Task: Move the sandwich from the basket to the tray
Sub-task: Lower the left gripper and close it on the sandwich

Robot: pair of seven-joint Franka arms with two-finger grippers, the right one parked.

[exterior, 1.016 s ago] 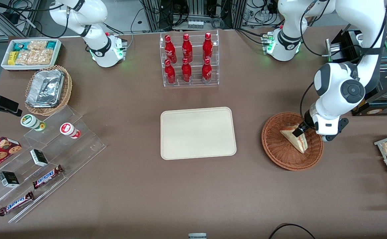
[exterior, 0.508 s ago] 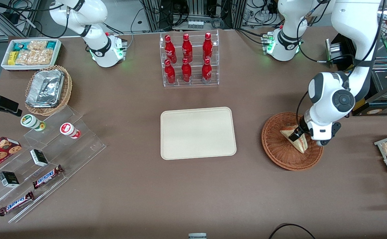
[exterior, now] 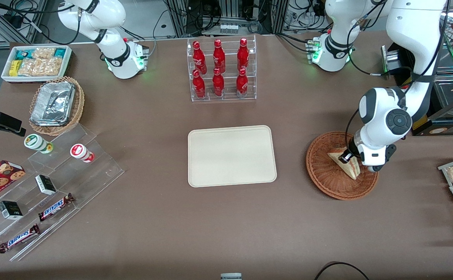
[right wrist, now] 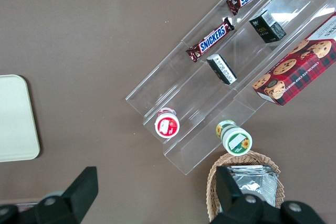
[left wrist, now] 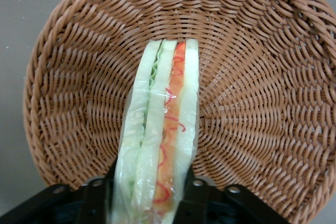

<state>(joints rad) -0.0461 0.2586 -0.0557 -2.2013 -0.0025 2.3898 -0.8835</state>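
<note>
A brown table (exterior: 152,217) held the tray (exterior: 232,155) at its middle and the basket (exterior: 327,177) toward the working arm's end. The sandwich (exterior: 347,165) stood on edge in the basket (left wrist: 68,103), its filling layers (left wrist: 170,129) showing. The gripper (exterior: 345,157) was down in the basket with a finger (left wrist: 194,200) on each side of the sandwich (left wrist: 157,145), gripping it. The tray lay well apart from the basket.

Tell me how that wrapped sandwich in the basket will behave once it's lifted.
The sandwich is soft bread, so it probably squashes between the gripper fingers. Its clear wrap looks glossy, possibly slippery. It seems light, and unlikely to snag the basket.
</note>
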